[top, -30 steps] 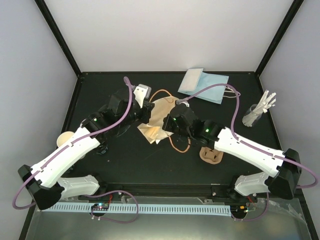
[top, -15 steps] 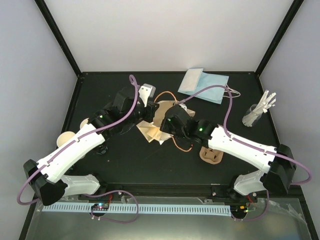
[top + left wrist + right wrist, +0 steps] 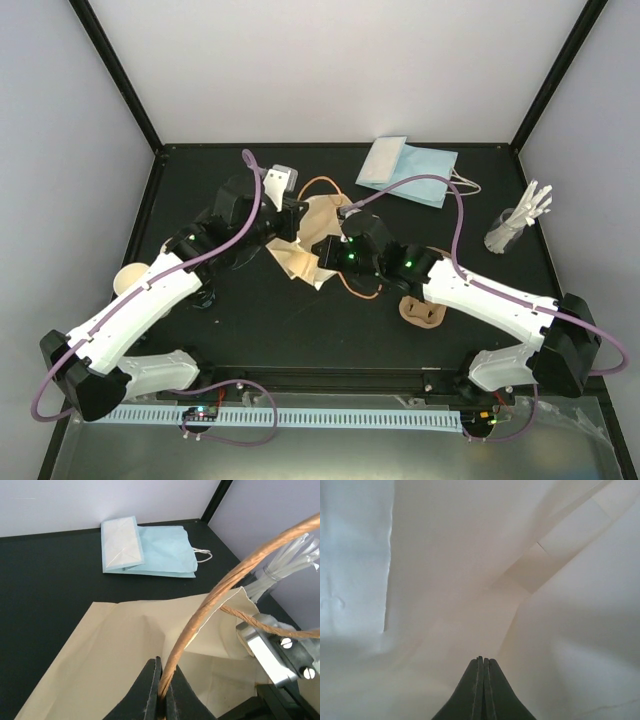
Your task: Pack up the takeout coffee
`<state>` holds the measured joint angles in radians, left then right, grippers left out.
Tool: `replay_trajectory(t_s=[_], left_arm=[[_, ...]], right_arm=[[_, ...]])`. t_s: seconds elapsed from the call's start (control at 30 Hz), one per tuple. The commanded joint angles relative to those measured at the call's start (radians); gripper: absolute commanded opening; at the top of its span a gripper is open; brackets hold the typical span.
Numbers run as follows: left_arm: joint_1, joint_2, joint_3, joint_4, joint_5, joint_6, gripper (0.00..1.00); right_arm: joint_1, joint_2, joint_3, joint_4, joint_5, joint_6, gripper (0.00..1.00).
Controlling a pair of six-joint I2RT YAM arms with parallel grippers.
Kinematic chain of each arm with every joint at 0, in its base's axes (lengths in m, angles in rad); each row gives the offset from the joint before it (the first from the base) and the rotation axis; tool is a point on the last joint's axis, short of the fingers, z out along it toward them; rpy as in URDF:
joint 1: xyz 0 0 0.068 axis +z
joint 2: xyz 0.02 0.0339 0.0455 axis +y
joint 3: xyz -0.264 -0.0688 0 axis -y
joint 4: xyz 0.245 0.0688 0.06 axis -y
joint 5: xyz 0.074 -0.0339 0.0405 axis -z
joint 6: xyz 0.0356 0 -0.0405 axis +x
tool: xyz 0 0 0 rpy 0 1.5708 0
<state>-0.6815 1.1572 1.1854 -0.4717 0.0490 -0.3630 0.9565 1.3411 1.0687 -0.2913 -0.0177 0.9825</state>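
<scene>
Pinching the rope handle (image 3: 250, 560), the left gripper (image 3: 163, 677) is holding the bag (image 3: 115, 645); the right gripper (image 3: 483, 661), fingers pressed together, is sitting inside it, with no coffee ahead of them yet.

The top external view looks down from above and behind the 2 arm bases, which sit at its bottom edge, and takes in the whole black bench (image 3: 250, 330) from far off. The left wrist view sits low and close. It faces past the left pincer (image 3: 161, 677) over the tan paper bag (image 3: 115, 645) toward the far corner and the pale blue bag (image 3: 160, 550). Both views share these 2 bags. The right wrist view is nearest of all: beyond the right pincer (image 3: 482, 667), cream paper (image 3: 470, 580) fills its frame.
</scene>
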Motion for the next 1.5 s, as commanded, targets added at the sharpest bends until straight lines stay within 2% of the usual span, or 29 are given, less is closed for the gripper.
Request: replay_trajectory(t_s=[0.0,0.37,0.7,0.9,1.17,1.47], left_arm=[[0.012,-0.013,0.060,0.076,0.057,-0.018,0.02],[0.029,-0.005,0.081,0.104,0.065,-0.037,0.02],[0.037,0.001,0.063,0.102,0.158,-0.007,0.02],[0.038,0.014,0.048,0.118,0.192,-0.010,0.01],[0.038,-0.014,0.044,0.105,0.218,0.041,0.02],[0.037,-0.082,-0.029,0.117,0.244,0.079,0.02]], right_arm=[[0.015,0.008,-0.014,0.028,-0.048,-0.049,0.01],[0.030,0.015,-0.028,-0.008,-0.039,-0.012,0.01],[0.035,0.056,0.049,-0.101,-0.020,-0.178,0.01],[0.063,0.092,0.100,-0.138,0.008,-0.207,0.01],[0.024,0.083,0.051,-0.112,-0.018,-0.102,0.01],[-0.036,0.025,0.007,-0.083,-0.028,-0.003,0.01]])
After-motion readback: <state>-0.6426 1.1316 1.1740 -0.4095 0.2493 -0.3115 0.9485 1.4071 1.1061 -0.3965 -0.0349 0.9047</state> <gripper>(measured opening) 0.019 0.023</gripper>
